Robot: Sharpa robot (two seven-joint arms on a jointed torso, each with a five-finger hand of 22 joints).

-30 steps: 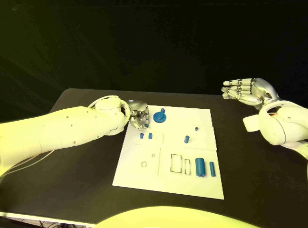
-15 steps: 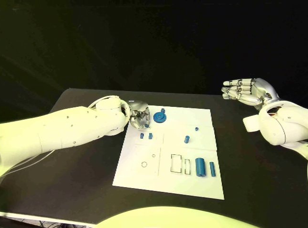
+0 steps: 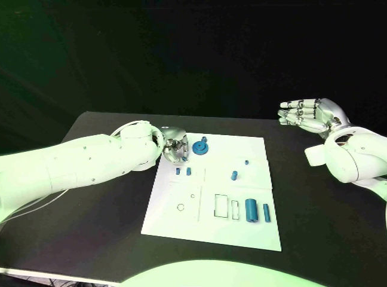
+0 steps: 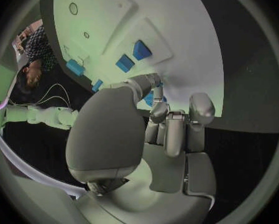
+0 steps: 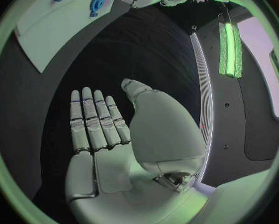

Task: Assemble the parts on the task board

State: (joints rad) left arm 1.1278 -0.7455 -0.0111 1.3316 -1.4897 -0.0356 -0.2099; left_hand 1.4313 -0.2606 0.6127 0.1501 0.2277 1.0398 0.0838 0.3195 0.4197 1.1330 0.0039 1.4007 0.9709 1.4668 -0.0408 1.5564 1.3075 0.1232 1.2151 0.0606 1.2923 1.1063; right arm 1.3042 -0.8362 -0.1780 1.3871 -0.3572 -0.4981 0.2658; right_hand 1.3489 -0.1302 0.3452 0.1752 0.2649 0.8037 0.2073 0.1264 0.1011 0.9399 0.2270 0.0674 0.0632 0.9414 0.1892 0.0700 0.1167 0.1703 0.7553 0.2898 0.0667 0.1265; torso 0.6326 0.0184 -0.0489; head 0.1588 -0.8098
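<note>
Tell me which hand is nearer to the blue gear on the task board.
Left. The left hand sits at the board's far left corner, right beside the blue gear. The right hand is raised off the task board, far away past its right edge.

A black table (image 3: 99, 203) carries the white task board (image 3: 181, 224) at its middle.

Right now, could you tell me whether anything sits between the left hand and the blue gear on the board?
Nothing visible does: the left hand sits at the board's far left corner, with bare white surface between it and the gear.
</note>
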